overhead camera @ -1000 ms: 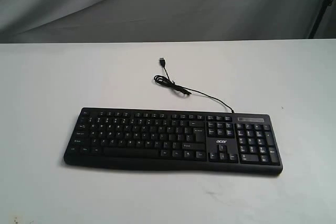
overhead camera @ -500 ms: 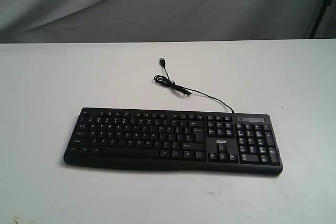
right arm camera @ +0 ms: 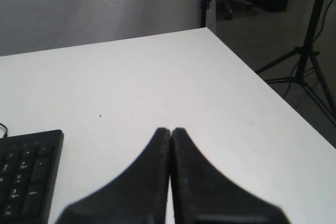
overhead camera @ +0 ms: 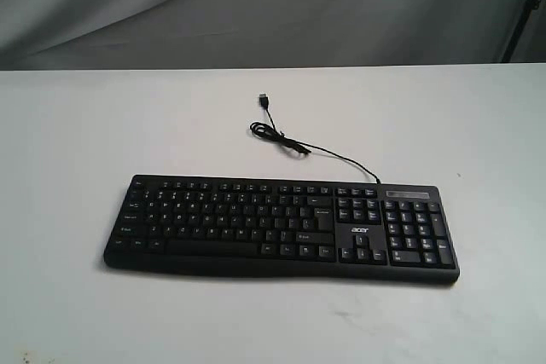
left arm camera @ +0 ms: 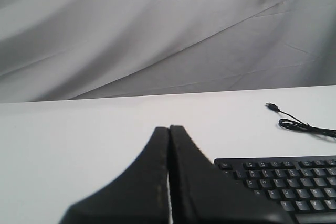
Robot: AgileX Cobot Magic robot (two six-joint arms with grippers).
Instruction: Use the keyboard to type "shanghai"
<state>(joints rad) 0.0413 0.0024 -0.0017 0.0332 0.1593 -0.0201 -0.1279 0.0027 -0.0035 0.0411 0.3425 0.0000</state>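
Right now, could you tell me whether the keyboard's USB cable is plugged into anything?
No, the USB cable from the keyboard ends in a free plug lying on the table.

You have no change to log on the table. Across the exterior view, the keyboard (overhead camera: 281, 228) and its cable (overhead camera: 294, 147) sit exactly where the earlier pictures put them, with no shift, turn or key movement that you can make out. The left gripper (left arm camera: 169, 128) and right gripper (right arm camera: 171, 129) appear only in the present wrist views, so you cannot tell whether either has moved.
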